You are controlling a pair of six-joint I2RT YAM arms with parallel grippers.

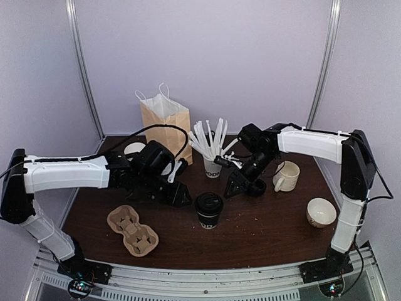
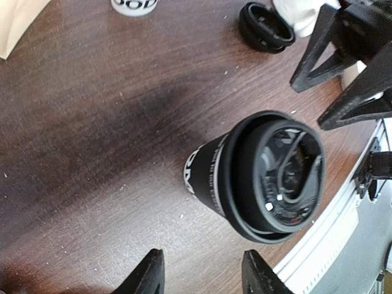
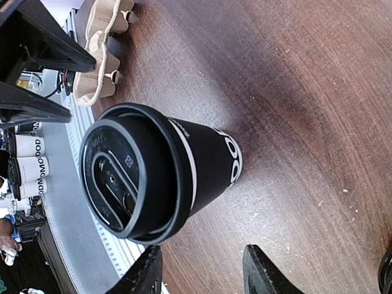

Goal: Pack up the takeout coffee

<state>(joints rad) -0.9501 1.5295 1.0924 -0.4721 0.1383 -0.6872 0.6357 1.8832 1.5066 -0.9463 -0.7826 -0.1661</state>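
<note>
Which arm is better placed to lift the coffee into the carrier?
Probably left. The left end effector, open, is beside the coffee, and the carrier lies on that side. The right end effector is farther from the carrier.

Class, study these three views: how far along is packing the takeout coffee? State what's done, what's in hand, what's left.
Done: the black lid sits on the coffee cup, standing upright on the table. In hand: nothing; the left gripper and right gripper are both open and empty beside it. Left: the cup is in neither the cardboard carrier nor the paper bag, so the packing itself remains.
</note>
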